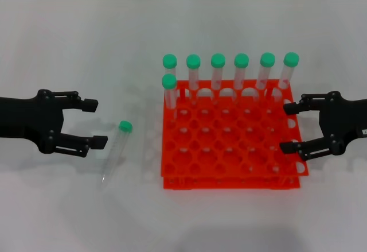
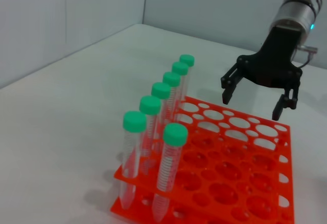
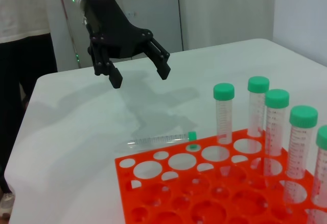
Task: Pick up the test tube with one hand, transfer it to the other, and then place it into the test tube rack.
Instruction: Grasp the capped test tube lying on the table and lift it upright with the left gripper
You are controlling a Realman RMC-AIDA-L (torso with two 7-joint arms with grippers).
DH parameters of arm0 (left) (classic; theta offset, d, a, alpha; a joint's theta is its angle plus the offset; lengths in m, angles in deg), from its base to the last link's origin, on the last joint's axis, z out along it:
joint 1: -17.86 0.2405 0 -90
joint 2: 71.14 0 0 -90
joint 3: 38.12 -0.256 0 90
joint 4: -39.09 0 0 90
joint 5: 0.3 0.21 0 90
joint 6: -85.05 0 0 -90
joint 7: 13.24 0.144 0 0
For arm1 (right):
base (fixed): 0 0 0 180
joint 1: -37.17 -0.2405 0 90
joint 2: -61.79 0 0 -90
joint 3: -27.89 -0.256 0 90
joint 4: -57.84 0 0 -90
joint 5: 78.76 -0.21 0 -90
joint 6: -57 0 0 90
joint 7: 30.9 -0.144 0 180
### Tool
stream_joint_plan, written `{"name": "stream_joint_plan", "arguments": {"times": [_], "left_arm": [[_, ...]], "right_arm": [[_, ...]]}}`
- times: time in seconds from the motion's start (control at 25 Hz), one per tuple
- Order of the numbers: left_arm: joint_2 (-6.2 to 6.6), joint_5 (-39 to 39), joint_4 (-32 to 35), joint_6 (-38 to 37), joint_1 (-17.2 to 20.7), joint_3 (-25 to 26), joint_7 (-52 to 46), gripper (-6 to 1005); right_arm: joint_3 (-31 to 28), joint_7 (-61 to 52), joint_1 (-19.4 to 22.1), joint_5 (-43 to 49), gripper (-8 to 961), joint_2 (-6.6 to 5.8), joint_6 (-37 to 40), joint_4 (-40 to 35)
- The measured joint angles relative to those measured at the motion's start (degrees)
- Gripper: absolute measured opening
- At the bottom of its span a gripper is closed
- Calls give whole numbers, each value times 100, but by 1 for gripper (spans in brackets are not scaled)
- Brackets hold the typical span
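Note:
The test tube (image 1: 116,151) lies flat on the white table left of the test tube rack (image 1: 229,174), its green cap pointing away from me. It also shows in the right wrist view as the lying tube (image 3: 161,140) beside the rack (image 3: 153,170). My left gripper (image 1: 94,124) is open just left of the tube's cap, apart from it and holding nothing. From the right wrist camera, this left gripper (image 3: 140,77) hangs above the table. My right gripper (image 1: 288,128) is open and empty at the rack's right edge; it appears as the right gripper (image 2: 253,106) in the left wrist view.
Several capped tubes (image 1: 218,71) stand upright along the rack's back row, and one more tube (image 1: 170,91) stands in the second row at the left corner. A person (image 3: 23,55) stands beyond the table's near left corner.

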Motion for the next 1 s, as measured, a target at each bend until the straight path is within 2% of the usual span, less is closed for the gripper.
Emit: {"name": "stream_joint_plan", "arguments": {"times": [0.32, 0.48, 0.56, 0.8, 1.0], "left_arm": [[-219, 377, 681, -94, 40, -53, -1000, 858], [-270, 463, 990, -205, 6, -264, -1847, 857], [-259, 493, 1178, -262, -22, -442, -2438, 855], [-211, 625, 1296, -539, -255, -519, -3459, 852], [-51, 721, 1315, -621, -528, -570, -4734, 850]], "right_arm": [[-69, 1, -2, 0, 856, 5, -107, -38], [-69, 1, -22, 0, 855, 12, -144, -59], [-65, 1, -44, 3, 855, 14, -144, -60], [-61, 64, -91, 10, 855, 16, -144, -66], [-60, 78, -129, 9, 856, 20, -204, -73]]}}
